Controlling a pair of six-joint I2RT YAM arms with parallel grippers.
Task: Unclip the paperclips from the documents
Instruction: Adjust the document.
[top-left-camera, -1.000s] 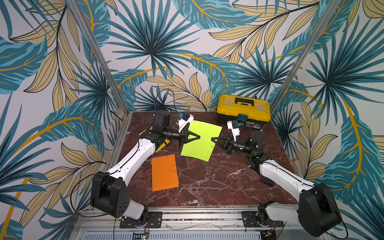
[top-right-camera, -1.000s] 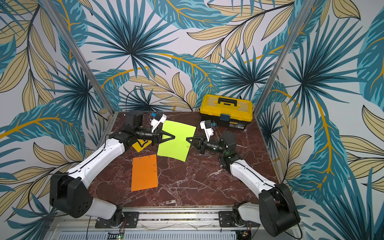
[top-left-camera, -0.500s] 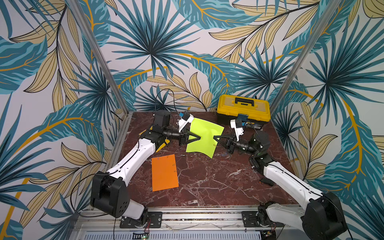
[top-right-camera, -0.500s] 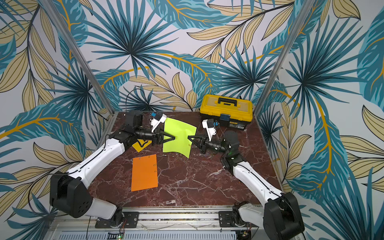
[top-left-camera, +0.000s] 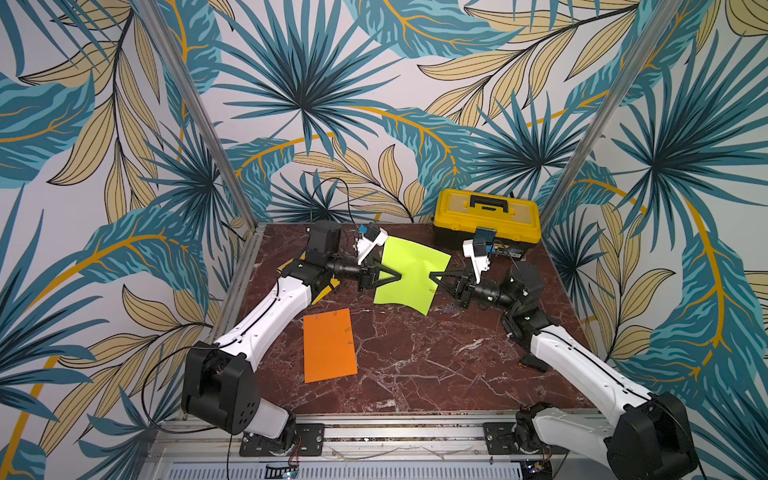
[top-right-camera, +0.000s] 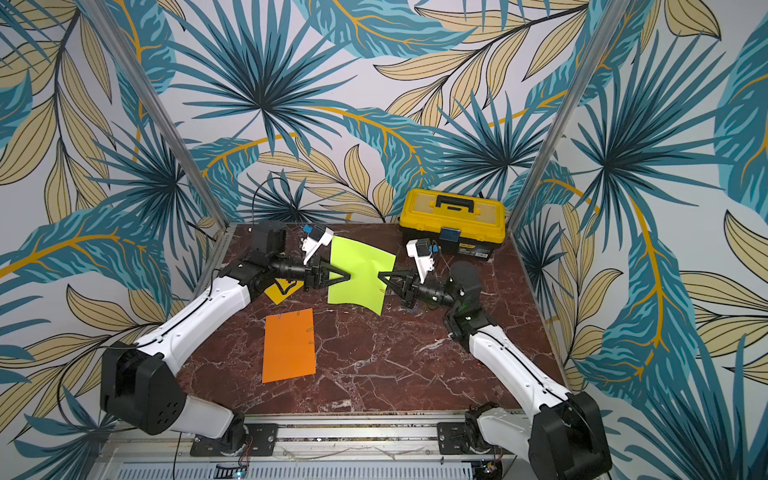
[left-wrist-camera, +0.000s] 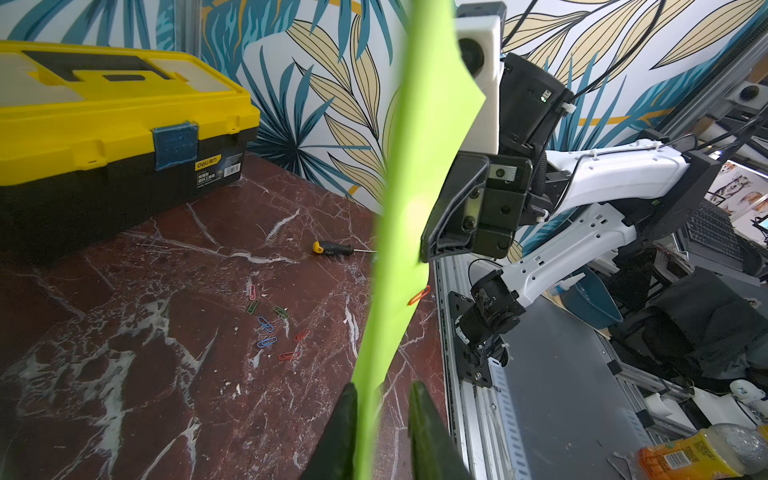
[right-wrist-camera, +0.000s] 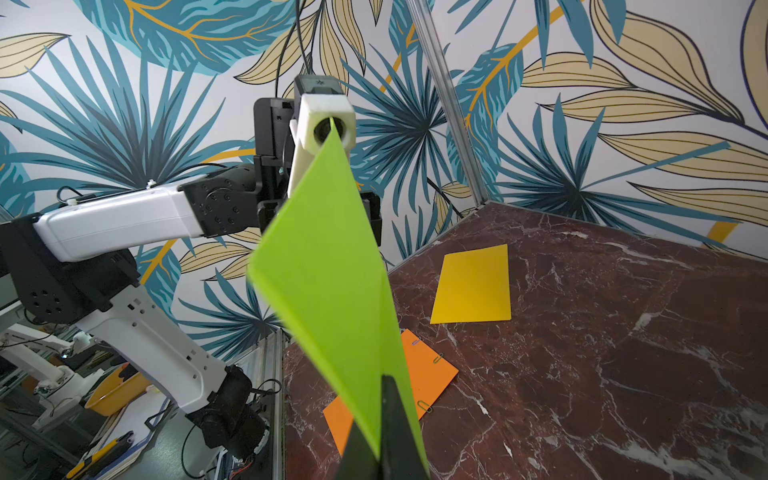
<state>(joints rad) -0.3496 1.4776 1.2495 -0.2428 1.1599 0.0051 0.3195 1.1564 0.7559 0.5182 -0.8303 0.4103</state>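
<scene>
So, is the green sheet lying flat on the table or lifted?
Lifted: the lime green sheet hangs bowed, pinched by the right gripper.

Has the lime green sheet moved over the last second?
Yes: the lime green sheet has risen, its near edge farther from the orange sheet, nearer the yellow toolbox.
</scene>
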